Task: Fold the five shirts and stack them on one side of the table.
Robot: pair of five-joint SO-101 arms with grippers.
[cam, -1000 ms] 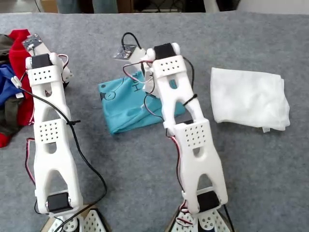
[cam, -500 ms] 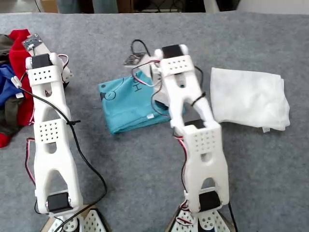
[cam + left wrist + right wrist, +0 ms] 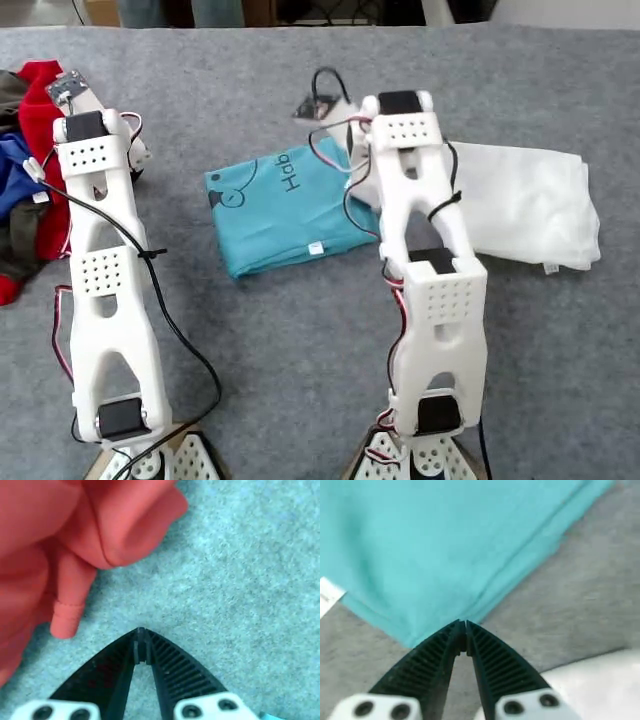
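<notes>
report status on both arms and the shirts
Left end effector shut, by red shirt. Right end effector shut at edge of teal shirt. Teal and white shirt folded, not stacked.

Grey felt-covered table point(image 3: 560, 380), dark furniture point(image 3: 330, 10) behind.

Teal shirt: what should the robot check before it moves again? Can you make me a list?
1. Teal shirt folded: ok, it lies flat.
2. White shirt folded: ok.
3. Teal stacked on white: not ok, table shows between them.
4. Right gripper ready to grab: not ok, shut at the teal edge.
5. Left gripper ready to grab: not ok, shut over the table beside the red shirt.
6. Pile folded: not ok, bunched up.
</notes>
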